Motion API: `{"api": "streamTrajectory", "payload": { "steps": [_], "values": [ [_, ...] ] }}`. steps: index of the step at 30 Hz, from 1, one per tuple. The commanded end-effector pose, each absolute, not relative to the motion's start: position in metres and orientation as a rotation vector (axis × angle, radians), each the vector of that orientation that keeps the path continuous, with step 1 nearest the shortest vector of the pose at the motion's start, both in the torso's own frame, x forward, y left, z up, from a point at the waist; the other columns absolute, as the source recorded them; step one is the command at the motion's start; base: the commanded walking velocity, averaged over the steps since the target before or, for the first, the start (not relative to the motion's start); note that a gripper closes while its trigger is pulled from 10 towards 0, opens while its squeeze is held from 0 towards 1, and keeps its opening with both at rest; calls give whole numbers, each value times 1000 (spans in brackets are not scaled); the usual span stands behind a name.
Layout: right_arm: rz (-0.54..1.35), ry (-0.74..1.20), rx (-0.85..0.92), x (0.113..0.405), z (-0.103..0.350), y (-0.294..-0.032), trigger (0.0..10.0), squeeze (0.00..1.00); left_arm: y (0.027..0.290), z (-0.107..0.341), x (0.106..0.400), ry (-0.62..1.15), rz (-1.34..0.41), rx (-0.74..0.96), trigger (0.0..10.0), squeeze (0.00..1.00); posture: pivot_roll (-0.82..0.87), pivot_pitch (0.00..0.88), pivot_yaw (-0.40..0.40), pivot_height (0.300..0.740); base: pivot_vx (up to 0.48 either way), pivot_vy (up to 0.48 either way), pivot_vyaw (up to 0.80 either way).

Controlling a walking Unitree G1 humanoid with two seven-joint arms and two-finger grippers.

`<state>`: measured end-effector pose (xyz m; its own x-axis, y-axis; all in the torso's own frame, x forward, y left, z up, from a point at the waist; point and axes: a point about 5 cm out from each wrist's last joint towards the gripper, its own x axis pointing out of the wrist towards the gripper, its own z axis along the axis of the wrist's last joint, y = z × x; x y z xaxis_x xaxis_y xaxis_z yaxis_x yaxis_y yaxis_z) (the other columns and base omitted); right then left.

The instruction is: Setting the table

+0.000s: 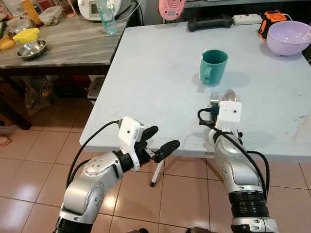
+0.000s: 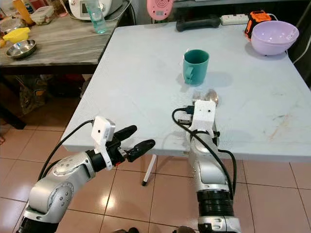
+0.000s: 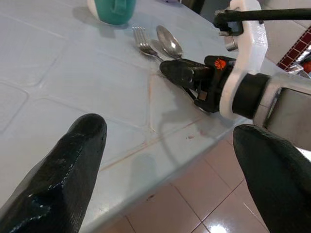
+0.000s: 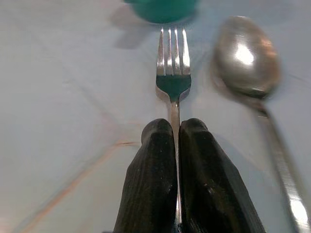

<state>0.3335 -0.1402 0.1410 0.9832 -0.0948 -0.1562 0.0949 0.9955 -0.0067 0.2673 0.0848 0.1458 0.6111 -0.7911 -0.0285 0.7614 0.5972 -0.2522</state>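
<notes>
Pale blue square table [image 1: 160,73], surface worn, faint orange-brown scratch marks near its front edge. Right gripper [image 4: 176,141] low over the tabletop near the front edge, fingers pinched tight on the handle of a fork [image 4: 173,77]; tines point toward the teal mug [image 1: 213,67], fork lying flat on the table. Spoon [image 4: 248,56] lies just beside the fork, parallel, bowl end near the mug. Left gripper [image 1: 158,143] hangs off the table's front edge, over the floor, fingers spread wide, holding nothing.

Far right corner of the table: lilac bowl [image 1: 288,37], next to it an orange-and-black device [image 1: 269,20]. Along the far edge: black handle-like object [image 1: 210,22], white power strip [image 1: 248,19], pink round item [image 1: 171,8].

Left of the table, a grey wood-grain side table [image 1: 63,43] with a steel bowl [image 1: 32,49], yellow piece [image 1: 25,35], clear bottle [image 1: 106,16], white appliance [image 1: 97,8], food containers. Floor is light terracotta tile [image 1: 43,155].
</notes>
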Motion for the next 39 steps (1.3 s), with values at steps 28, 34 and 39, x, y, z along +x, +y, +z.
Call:
{"api": "streamTrajectory", "payload": {
  "steps": [28, 34, 39],
  "values": [
    [-35, -113, -122, 280, 168, -142, 10000, 0, 164, 127, 322, 59, -190, 2, 10000, 0, -180, 75, 130, 740, 0, 0, -14],
    [-46, -102, -119, 275, 164, -144, 10000, 0, 158, 125, 323, 65, -216, -9, 10000, 0, -186, 75, 131, 740, 0, 40, -297],
    [-54, -99, -122, 273, 163, -145, 10000, 0, 156, 124, 323, 59, -225, -10, 10000, 0, -188, 76, 131, 740, 0, 319, 0]
  ]
}}
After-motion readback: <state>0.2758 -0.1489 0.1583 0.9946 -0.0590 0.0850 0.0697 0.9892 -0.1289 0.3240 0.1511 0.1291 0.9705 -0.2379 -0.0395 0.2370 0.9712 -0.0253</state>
